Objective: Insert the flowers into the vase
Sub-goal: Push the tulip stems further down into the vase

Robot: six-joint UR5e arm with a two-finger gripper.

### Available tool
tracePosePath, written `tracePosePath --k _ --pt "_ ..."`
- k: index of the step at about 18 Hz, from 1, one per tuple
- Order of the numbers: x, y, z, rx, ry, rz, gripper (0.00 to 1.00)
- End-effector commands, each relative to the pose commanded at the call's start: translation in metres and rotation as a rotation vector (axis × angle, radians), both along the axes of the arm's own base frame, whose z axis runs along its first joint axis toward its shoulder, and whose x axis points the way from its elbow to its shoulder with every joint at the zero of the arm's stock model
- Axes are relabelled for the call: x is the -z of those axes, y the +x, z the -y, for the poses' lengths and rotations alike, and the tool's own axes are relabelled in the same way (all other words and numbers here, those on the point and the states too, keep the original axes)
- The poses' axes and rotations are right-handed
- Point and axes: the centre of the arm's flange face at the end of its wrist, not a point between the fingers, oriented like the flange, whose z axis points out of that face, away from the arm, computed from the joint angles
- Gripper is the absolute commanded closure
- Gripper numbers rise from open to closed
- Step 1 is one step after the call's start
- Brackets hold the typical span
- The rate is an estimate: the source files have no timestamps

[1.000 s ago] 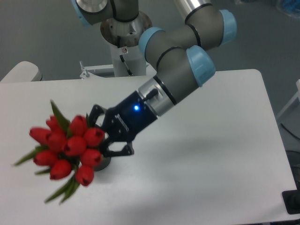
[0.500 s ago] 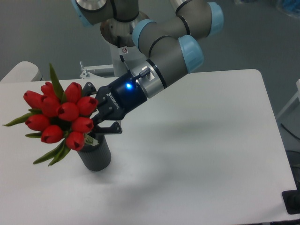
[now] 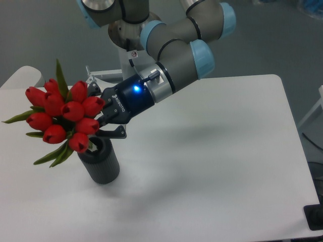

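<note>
A bunch of red tulip flowers (image 3: 63, 118) with green leaves hangs tilted in the air at the left, its heads pointing toward the camera. My gripper (image 3: 101, 117) is shut on the flowers' stems, which the buds mostly hide. The dark ribbed vase (image 3: 100, 162) stands upright on the white table just below the bunch. Its round mouth shows under the lowest bud. I cannot tell whether the stem ends are inside the mouth.
The arm's base (image 3: 132, 48) stands behind the table's far edge. The white table (image 3: 217, 166) stretches to the right and front of the vase. A black object (image 3: 315, 217) sits at the table's front right corner.
The gripper has carried the flowers back at about the same height. The vase, hidden behind the bunch a second ago, now shows fully beneath it.
</note>
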Motion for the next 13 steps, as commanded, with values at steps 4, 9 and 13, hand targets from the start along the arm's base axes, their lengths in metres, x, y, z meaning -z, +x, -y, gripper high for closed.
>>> tracePosePath --k 4,9,13 --pt "0.018 0.007 0.004 0.011 0.021 -0.029 0.89" --pt "0.03 0.014 0.008 0.014 0.012 -0.017 0.88" --pt "0.048 0.019 0.013 0.021 0.028 -0.043 0.85"
